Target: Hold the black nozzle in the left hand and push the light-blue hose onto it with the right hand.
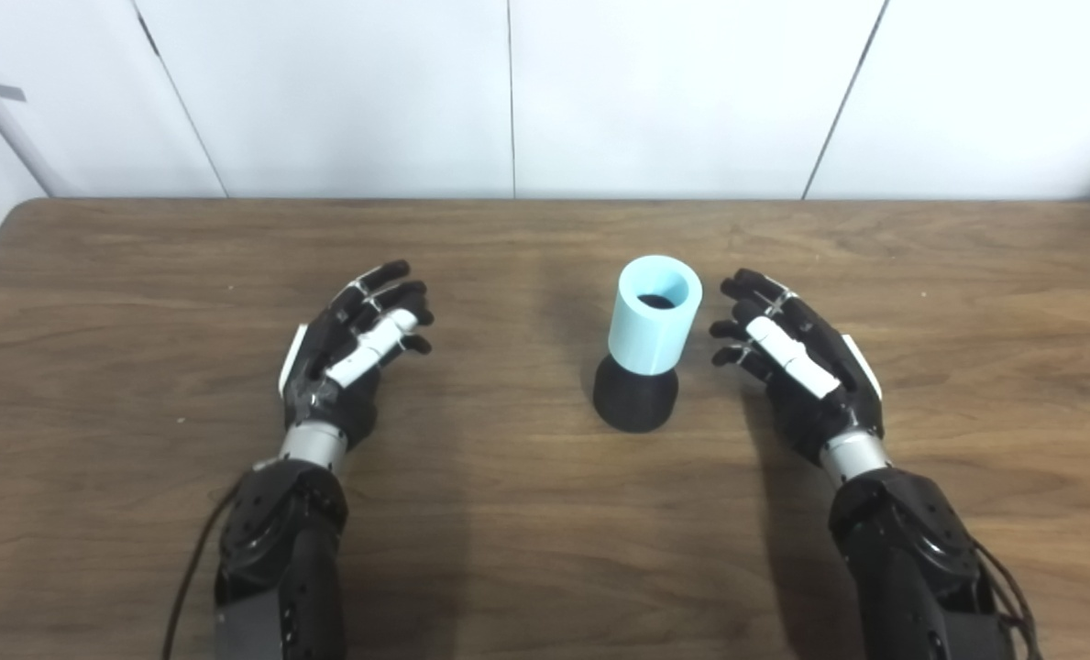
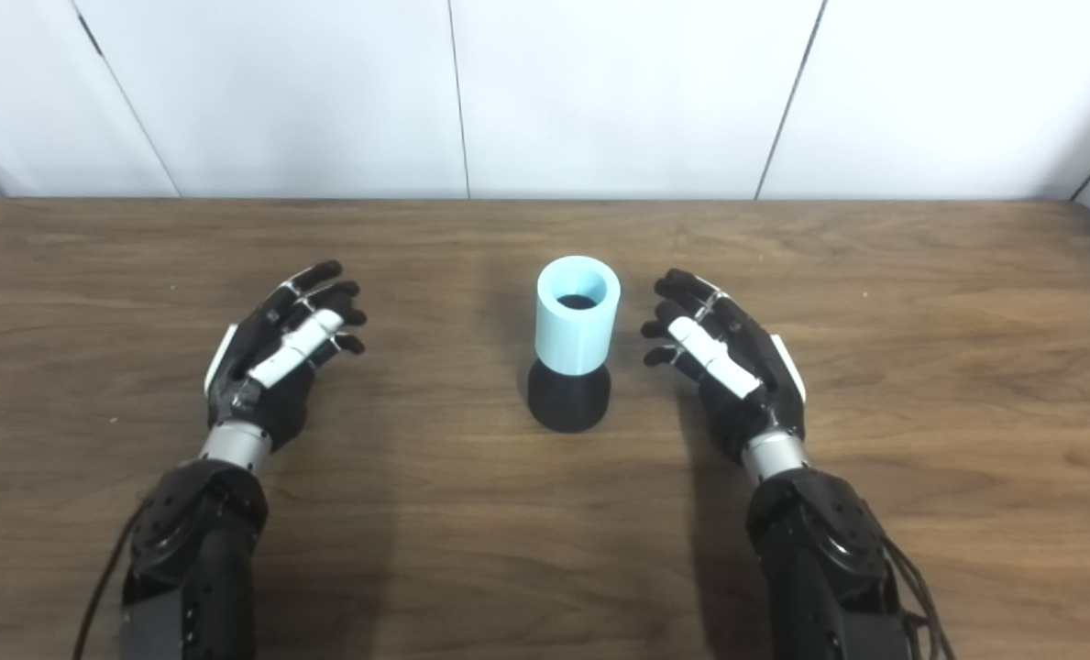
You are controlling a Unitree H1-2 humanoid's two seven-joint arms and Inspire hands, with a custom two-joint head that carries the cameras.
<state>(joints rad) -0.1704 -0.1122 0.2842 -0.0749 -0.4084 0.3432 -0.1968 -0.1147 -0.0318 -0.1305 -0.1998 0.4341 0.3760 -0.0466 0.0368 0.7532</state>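
- My left hand (image 1: pixel 354 353), left of centre, is spread and holds nothing.
- My right hand (image 1: pixel 794 357) is spread too, just right of the hose (image 1: pixel 655 316).
- The hose stands upright on the nozzle (image 1: pixel 636 396), mid-frame on the table (image 1: pixel 141 275).

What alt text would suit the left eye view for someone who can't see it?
A light-blue hose stands upright on a black nozzle mid-table. Two open robot hands, left hand and right hand, flank it without touching.
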